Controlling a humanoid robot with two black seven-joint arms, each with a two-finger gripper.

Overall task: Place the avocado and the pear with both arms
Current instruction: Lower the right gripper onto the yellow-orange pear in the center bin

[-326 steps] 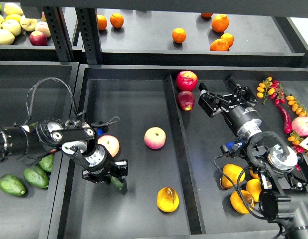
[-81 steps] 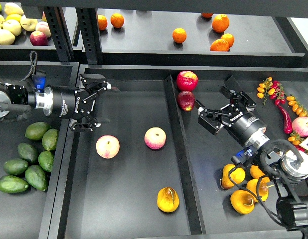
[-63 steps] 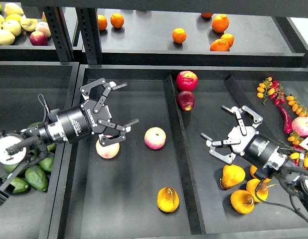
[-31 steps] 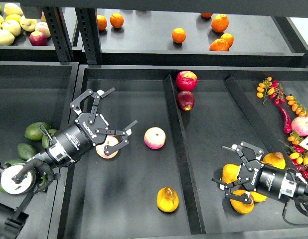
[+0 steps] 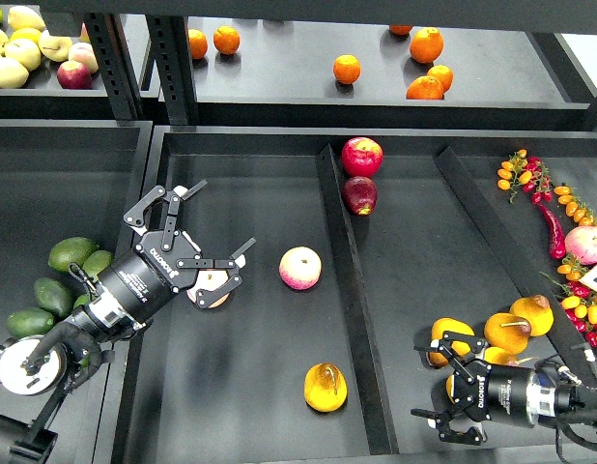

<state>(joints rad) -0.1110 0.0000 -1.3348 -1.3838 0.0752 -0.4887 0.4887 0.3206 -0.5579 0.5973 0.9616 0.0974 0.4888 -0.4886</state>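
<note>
Black metal tray: the middle black compartment [image 5: 260,406] holds a plump yellow-orange pear [image 5: 325,387] near its front, and two round pink-yellow fruits, one [image 5: 300,268] in the open and one [image 5: 211,287] partly under the left end effector.
Left end effector: [image 5: 204,237] fingers spread wide, nothing between them, hanging above the left part of the middle compartment, over that pink-yellow fruit.
Right end effector: [image 5: 445,387] fingers spread wide and empty, low in the right compartment, just beside a cluster of yellow-orange pears [image 5: 507,332].
Pear and end effectors: the pear lies alone, between the two end effectors and apart from both, nearer the right one across the divider.
Avocado: several green avocados [image 5: 71,253] lie in the left compartment beside the left arm; the darker, slimmer one I cannot pick out.
Right compartment: two red fruits [image 5: 361,156] against the divider at the back; small orange and red tomatoes [image 5: 524,173] and a red chilli [image 5: 553,232] beyond the next divider, at the far right.
Back shelf: round oranges [image 5: 426,44] on a dark shelf; yellow and red apples [image 5: 26,50] at far left.
</note>
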